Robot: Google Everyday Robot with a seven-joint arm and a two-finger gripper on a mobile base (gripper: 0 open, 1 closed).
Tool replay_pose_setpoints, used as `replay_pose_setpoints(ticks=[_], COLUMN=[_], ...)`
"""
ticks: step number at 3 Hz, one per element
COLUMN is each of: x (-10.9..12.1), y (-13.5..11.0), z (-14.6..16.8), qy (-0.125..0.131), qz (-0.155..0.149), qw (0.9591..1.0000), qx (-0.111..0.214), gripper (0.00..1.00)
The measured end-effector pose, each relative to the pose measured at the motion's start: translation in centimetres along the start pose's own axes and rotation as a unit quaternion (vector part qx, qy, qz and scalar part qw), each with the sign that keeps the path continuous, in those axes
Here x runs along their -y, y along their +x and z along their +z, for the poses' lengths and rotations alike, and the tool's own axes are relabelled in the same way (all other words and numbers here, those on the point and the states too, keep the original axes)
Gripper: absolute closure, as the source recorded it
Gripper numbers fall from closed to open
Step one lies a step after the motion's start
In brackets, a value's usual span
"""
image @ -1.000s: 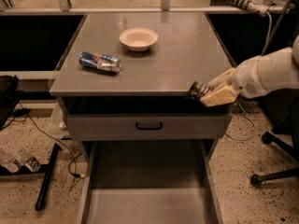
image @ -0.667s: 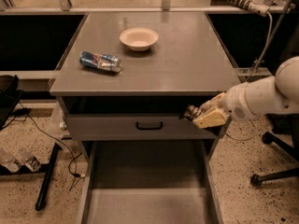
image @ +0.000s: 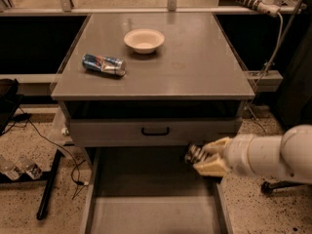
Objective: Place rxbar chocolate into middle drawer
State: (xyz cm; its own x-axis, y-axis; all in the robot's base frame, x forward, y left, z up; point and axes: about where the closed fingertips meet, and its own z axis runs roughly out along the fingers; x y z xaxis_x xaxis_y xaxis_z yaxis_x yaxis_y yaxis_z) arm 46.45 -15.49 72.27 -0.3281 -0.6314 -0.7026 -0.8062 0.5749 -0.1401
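rxbar chocolate point(image: 194, 154), a small flat bar in a dark wrapper with white lettering: pinched at the tip of the gripper, over the right rear part of the open drawer, just under the closed drawer front and not lying on the drawer floor.

From the left:

- Far left, on the speckled floor point(image: 29, 206): two small clear bottles point(image: 19, 168), and beside them a black rod point(image: 48, 191) leaning toward the cabinet.
- On the left of the flat grey cabinet top point(image: 195, 67): a crushed blue-silver can point(image: 103, 64), on its side.
- Farther back, near the middle of the top and well apart from the can: a shallow cream-white round bowl point(image: 144, 39), upright.
- Below the top: a closed grey drawer front point(image: 107, 130) with a small black handle point(image: 155, 130) at its centre.
- Lower still, pulled out toward the camera: the wide grey metal middle drawer point(image: 146, 199), with a plain flat floor and thin side walls.
- At the drawer's right rear, right of the handle: the cream-coloured two-finger gripper point(image: 199, 159), clamped on the bar, fingers pointing left (one above the bar, one below).
- Behind it, reaching in from the right edge: the thick white arm point(image: 273, 155).
- Under the arm, on the floor: a dark furniture leg point(image: 275, 186) (cannot tell of what).
- Top right: a white ribbed hose point(image: 248, 0).
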Motion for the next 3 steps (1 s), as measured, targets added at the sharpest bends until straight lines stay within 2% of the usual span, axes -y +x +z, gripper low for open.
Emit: replay_pose_setpoints(ticks=[1, 2, 3], x=[-2.9, -2.8, -3.0], y=[2.7, 2.7, 4.5], z=[1.1, 1.6, 7.2], qy=[-0.017, -0.018, -0.036], qz=[0.010, 0.015, 0.042], qw=[0.9997, 0.9996, 0.9983], qx=[-0.017, -0.015, -0.016], gripper=[1.00, 1.00, 1.00])
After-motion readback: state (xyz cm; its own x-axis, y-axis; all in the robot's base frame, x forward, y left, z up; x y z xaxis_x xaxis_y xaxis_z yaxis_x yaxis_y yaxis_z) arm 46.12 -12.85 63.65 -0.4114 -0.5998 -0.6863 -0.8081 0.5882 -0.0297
